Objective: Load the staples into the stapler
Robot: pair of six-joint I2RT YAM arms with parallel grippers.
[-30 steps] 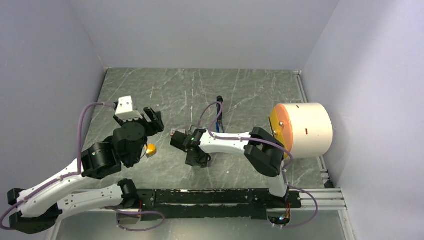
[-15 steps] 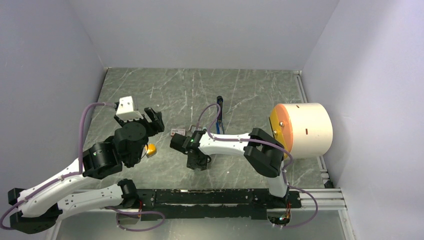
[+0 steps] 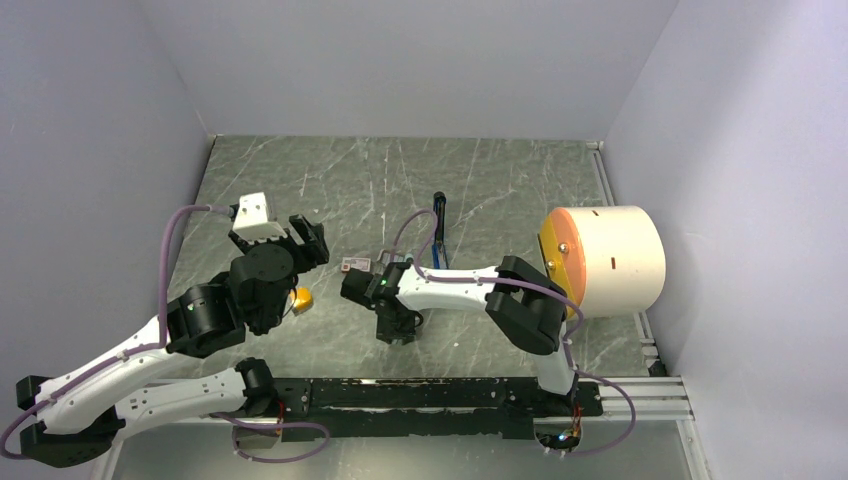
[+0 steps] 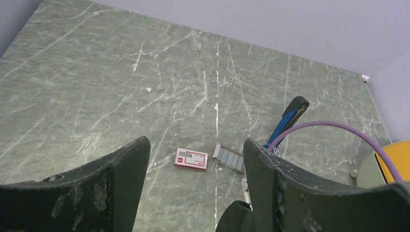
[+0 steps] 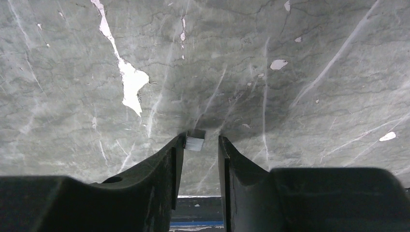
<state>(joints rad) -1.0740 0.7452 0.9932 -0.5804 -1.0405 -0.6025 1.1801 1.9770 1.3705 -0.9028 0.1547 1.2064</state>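
While the left gripper (image 3: 308,232) hangs wide, holding nothing, near the table's (image 3: 500,170) left edge, the right gripper (image 3: 397,330) points down mid-table; the stapler (image 3: 438,222) lies behind, open surface beyond. Left wrist: box (image 4: 191,159), tray (image 4: 229,158) before the stapler, a cable (image 4: 329,125) crossing. Right wrist: narrow jaws flank the staples (image 5: 195,141), one side gapped.

Right arm (image 3: 455,284) apparently crosses before the stapler (image 3: 439,218).
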